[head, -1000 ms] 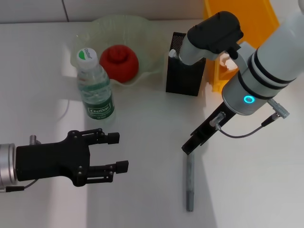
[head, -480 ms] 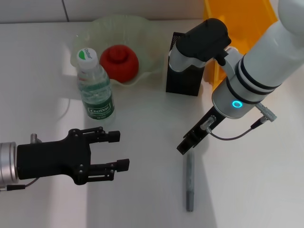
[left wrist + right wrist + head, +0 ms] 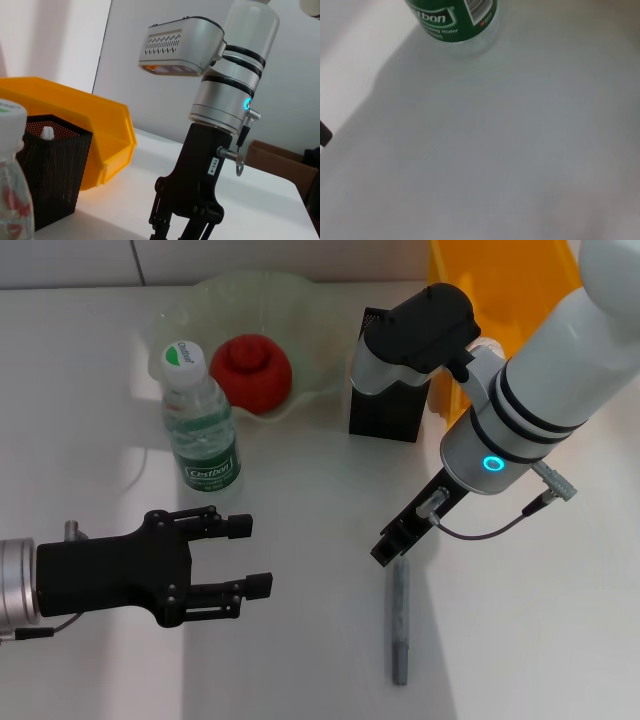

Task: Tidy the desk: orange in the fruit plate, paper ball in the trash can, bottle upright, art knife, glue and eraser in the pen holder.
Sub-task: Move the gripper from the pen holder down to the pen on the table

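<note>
The grey art knife [image 3: 400, 625] lies flat on the white desk. My right gripper [image 3: 393, 547] hangs just above its far end, pointing down; its fingertips run off the bottom of the left wrist view [image 3: 181, 229]. My left gripper [image 3: 248, 558] hovers open and empty at the near left. The bottle [image 3: 201, 422] stands upright, and its green label [image 3: 455, 17] shows in the right wrist view. The orange [image 3: 251, 370] sits in the fruit plate [image 3: 250, 295]. A white tip [image 3: 47, 132] pokes up inside the black pen holder [image 3: 388, 390]. The paper ball shows partly in the trash can; the eraser is out of view.
The yellow trash can [image 3: 510, 280] stands at the back right, just to the right of the pen holder [image 3: 50, 170]. My right forearm leans over the pen holder and the bin's front. Bare white desk [image 3: 90, 350] stretches to the left of the bottle.
My right arm has shifted left and a little lower, bringing its gripper closer to the art knife's far end. The left gripper has stayed put.
</note>
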